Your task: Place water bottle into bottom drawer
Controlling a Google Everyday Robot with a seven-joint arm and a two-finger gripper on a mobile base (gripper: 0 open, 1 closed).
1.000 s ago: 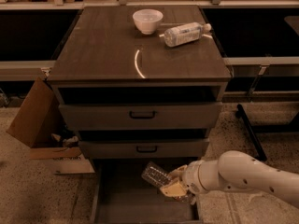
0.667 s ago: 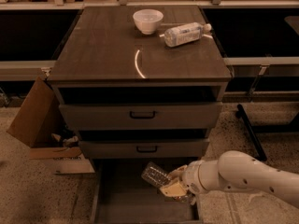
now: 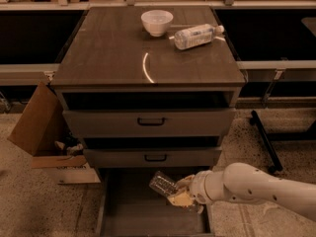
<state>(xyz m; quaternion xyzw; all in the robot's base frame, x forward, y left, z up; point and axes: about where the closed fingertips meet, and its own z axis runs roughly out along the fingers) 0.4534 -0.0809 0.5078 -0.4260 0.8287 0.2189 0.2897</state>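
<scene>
A cardboard box [image 3: 37, 127] was recorded at the far left, standing open just beside the cabinet's left side. On the cabinet top [image 3: 108, 58], a white bowl [image 3: 157, 22] was located near the rear edge. A paler bottle [image 3: 196, 36] lay on its side just right of the bowl, close to the right rear corner.

Below the top, 2 upper drawers [image 3: 151, 122] with black handles were observed, each with a dark gap above its front panel. The bottom drawer [image 3: 131, 216] was pulled out toward the camera. Its flat floor was exposed across the left half, bounded by the low left wall.

The water bottle [image 3: 162, 184] was held tilted over the right half of the bottom drawer, just below the second drawer's front panel. Contact with the drawer floor could not be determined. The gripper [image 3: 179, 197] was clamped on one end of the water bottle, near the drawer's right wall. The white arm [image 3: 256, 186] entered from the lower right edge. A dark bar [image 3: 264, 139] lay on the floor to the right of the cabinet.

Compared with the view 1 second before, the gripper and water bottle were found in practically the same position.
</scene>
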